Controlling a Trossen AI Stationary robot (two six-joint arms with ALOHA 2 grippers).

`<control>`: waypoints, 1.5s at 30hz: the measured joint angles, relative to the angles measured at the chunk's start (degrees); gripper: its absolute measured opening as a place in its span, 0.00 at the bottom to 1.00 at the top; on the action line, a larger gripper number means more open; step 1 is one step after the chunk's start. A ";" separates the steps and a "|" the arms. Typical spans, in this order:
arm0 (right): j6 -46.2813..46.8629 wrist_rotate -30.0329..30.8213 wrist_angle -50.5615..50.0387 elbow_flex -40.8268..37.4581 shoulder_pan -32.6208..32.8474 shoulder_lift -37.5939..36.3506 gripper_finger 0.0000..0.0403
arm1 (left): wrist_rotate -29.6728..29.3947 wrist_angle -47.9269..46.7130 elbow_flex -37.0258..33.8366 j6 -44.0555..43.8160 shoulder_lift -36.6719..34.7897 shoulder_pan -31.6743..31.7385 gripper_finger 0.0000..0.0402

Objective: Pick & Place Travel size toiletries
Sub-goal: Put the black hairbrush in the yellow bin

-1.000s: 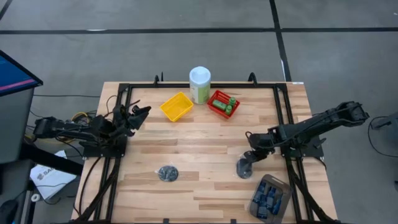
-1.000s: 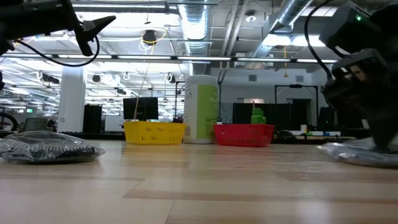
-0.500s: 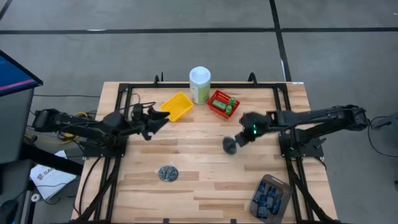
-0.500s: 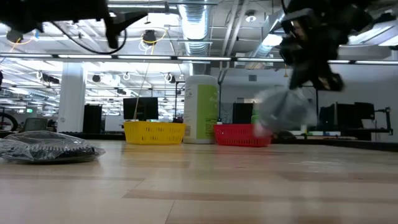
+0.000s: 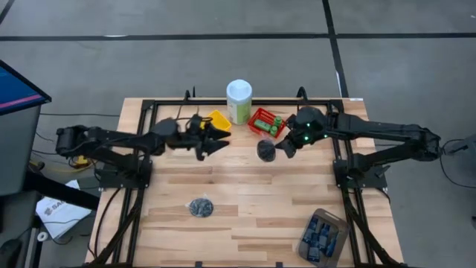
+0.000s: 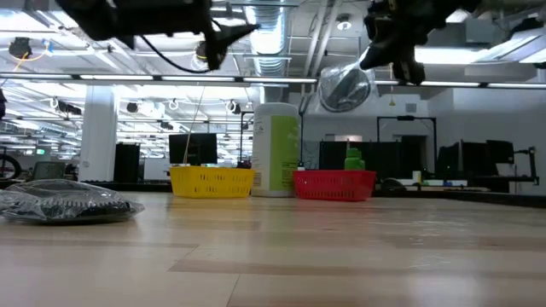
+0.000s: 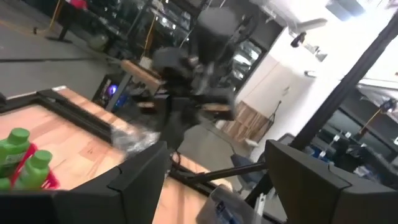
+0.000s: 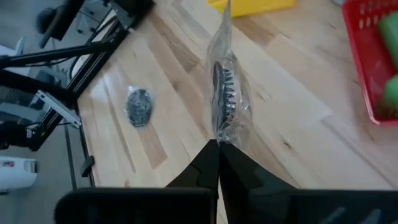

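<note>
Right gripper [image 5: 277, 149] fingers clamped on a wrapped bundle [image 5: 265, 150], mid-air, frame center. Other bundle [image 5: 200, 207] on counter [image 5: 245, 216] lower left. Left gripper [image 5: 216, 138] fingers apart. Prob halfway imo

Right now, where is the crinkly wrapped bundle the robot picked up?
The wrapped bundle hangs in the air from the right end effector, above the table's far middle, just in front of the red basket.

We see a yellow basket [image 5: 216, 119], a red basket [image 5: 262, 123] holding green bottles [image 5: 276, 124], a dark clear-wrapped bundle [image 5: 265, 150], and a pale striped wood tabletop [image 5: 245, 201].
</note>
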 joint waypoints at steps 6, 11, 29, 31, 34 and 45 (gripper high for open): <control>-2.21 -1.07 -0.26 0.69 0.03 0.00 0.00 | 8.71 -0.04 6.03 0.17 8.43 4.66 0.67; -3.59 -1.09 -0.33 0.69 0.03 0.00 0.00 | 14.05 0.04 10.06 1.92 14.10 6.17 0.67; -6.77 -2.60 -0.19 0.69 0.18 0.00 0.00 | 20.66 0.11 20.46 1.69 27.99 7.81 0.67; -7.00 -2.60 -0.13 0.69 0.18 0.00 0.00 | 21.43 0.29 22.26 1.70 29.10 7.75 0.67; -7.19 -2.60 -0.01 0.69 0.18 0.00 0.00 | 22.46 0.22 24.59 1.64 31.11 7.75 0.67; -8.16 -2.60 0.29 0.69 0.18 0.00 0.00 | 25.87 0.17 26.96 1.52 34.56 6.91 0.67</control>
